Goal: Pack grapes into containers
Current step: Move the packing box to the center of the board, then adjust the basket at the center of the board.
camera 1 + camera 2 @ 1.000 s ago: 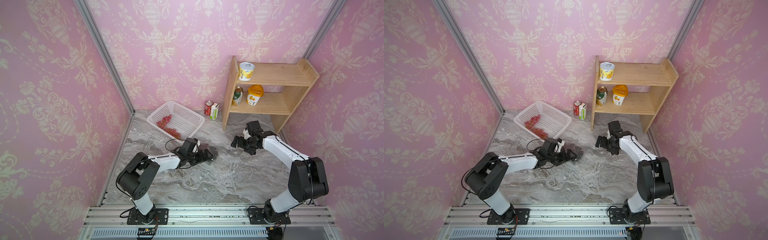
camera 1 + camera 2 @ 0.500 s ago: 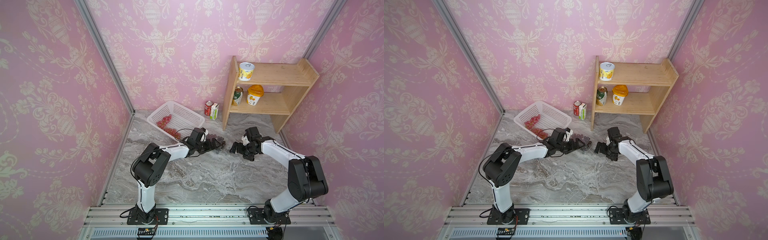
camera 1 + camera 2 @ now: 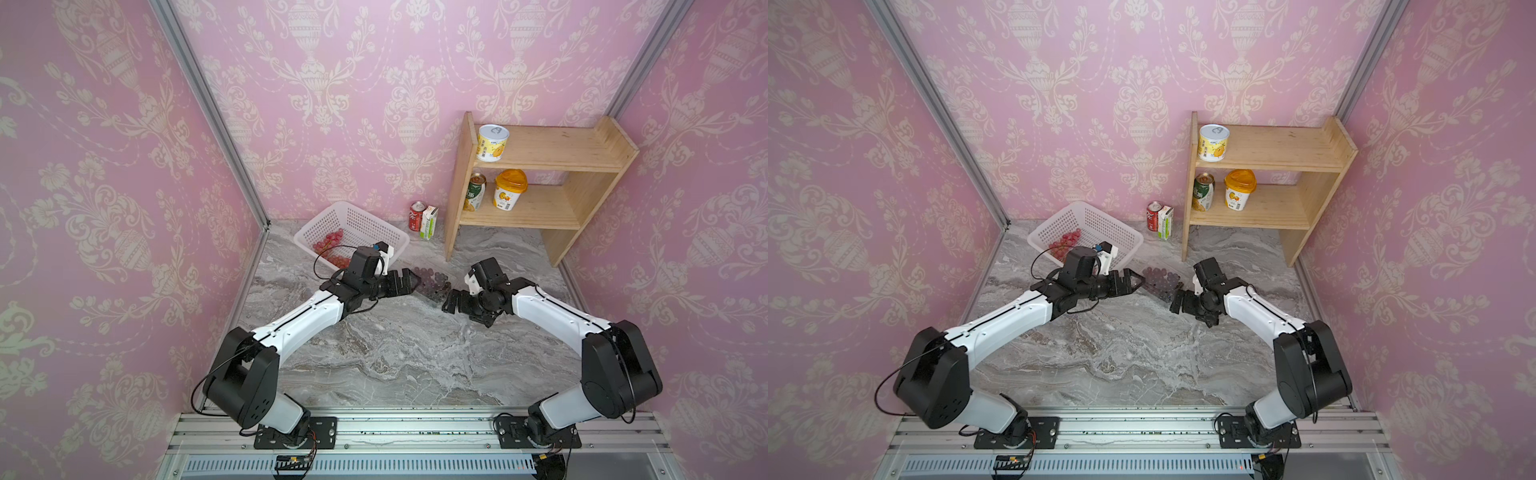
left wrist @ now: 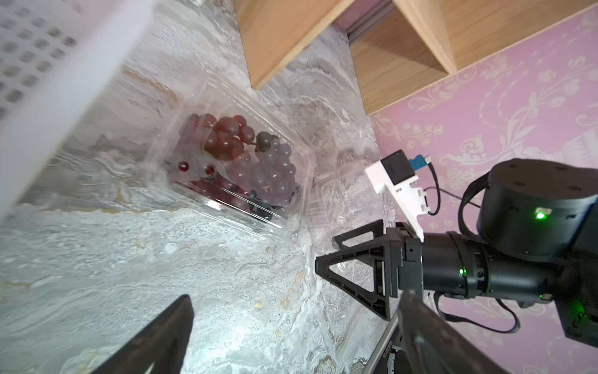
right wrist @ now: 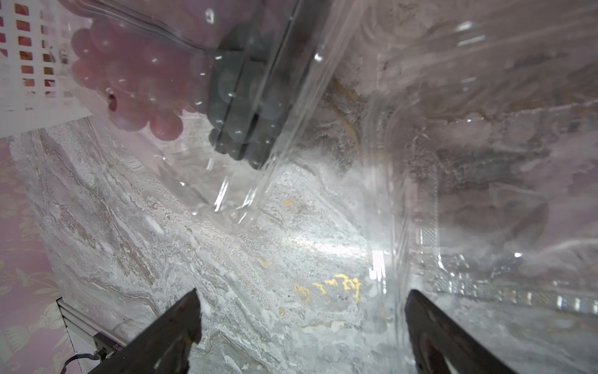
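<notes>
A clear clamshell container [image 4: 246,220] lies open on the marble between my two grippers, with dark red and purple grapes [image 4: 246,152] inside; the top views show these grapes [image 3: 428,279] [image 3: 1158,279] too. Its lid [image 5: 485,145] is spread flat towards the right arm. My left gripper [image 3: 409,283] [image 4: 296,323] is open just left of the container, nothing between its fingers. On the lid side my right gripper [image 3: 451,301] [image 5: 301,323] is open too, one finger [image 5: 430,327] at the lid's edge. More red grapes [image 3: 330,247] lie in the white basket [image 3: 374,224].
The white basket [image 3: 1113,226] stands just behind the left wrist. A wooden shelf [image 3: 540,178] with yellow tubs and a can is at the back right. A red can [image 3: 417,216] and a small carton [image 3: 429,222] stand by the back wall.
The left gripper has moved from the middle towards the back, and the container with grapes has shifted back with it. The right gripper has come leftward towards the container. Both stay open.
</notes>
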Robot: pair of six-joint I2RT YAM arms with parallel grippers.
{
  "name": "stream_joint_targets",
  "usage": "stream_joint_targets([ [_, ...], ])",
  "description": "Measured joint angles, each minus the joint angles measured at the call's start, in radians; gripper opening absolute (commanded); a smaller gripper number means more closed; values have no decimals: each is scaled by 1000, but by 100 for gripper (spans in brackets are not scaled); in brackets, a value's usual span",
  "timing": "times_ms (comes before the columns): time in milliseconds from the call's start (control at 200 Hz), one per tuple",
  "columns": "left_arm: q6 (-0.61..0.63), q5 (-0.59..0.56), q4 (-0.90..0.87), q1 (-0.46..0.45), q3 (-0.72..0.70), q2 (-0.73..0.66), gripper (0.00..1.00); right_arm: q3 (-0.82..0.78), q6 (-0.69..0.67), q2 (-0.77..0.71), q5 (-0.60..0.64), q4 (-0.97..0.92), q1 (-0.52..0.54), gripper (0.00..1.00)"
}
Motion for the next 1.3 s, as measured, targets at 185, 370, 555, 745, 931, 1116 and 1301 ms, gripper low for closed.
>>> stream_joint_targets([
  [185, 104, -44, -160, 181, 167, 69, 99, 72, -1, -69, 85, -93, 0, 100],
  [370, 201, -119, -317, 215, 475, 319, 99, 164, -1, -124, 107, -128, 1, 100],
  [555, 302, -177, -508, 221, 741, 553, 99, 211, -1, -125, 98, -142, 1, 100],
  [745, 336, -175, -603, 227, 743, 582, 99, 209, -1, -125, 90, -145, 1, 100],
  [931, 335, -158, -609, 212, 678, 571, 99, 171, -1, -123, 85, -136, 0, 100],
  [1116, 311, -109, -583, 166, 600, 532, 99, 161, -4, -118, 67, -120, -7, 100],
  [1301, 258, -60, -532, 119, 568, 522, 99, 132, -5, -118, 56, -104, -21, 100],
])
